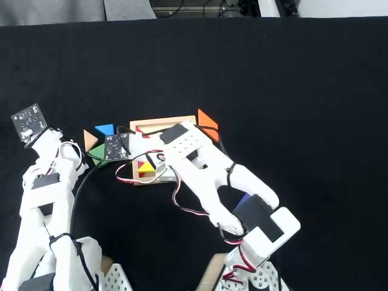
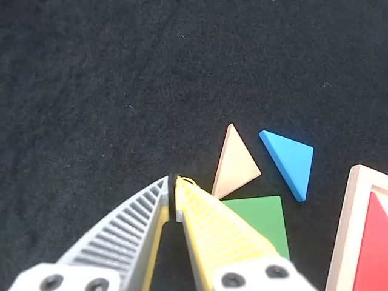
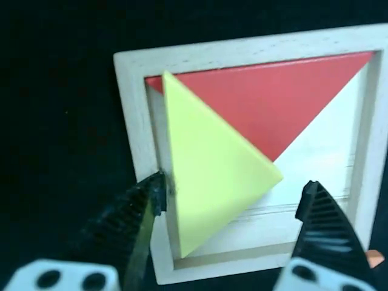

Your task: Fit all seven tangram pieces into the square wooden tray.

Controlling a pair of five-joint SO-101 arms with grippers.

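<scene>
While the right gripper [image 3: 233, 191] hangs open astride the yellow triangle [image 3: 212, 176], which overlaps the red triangle [image 3: 273, 91] in the tray [image 3: 130, 121], the left gripper [image 2: 171, 182] is closed, empty, beside the green piece [image 2: 260, 215], tan triangle [image 2: 235, 160] and blue triangle [image 2: 290, 160].

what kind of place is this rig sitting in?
Most likely a robotics lab bench rather than a home or factory floor. A table is draped in black cloth, two white arms are mounted side by side, a wooden tray sits with coloured puzzle pieces, and loose cables lie beyond the far edge.

Even bright light, faint shadows (mild glare on tray [image 3: 327, 160]).
</scene>
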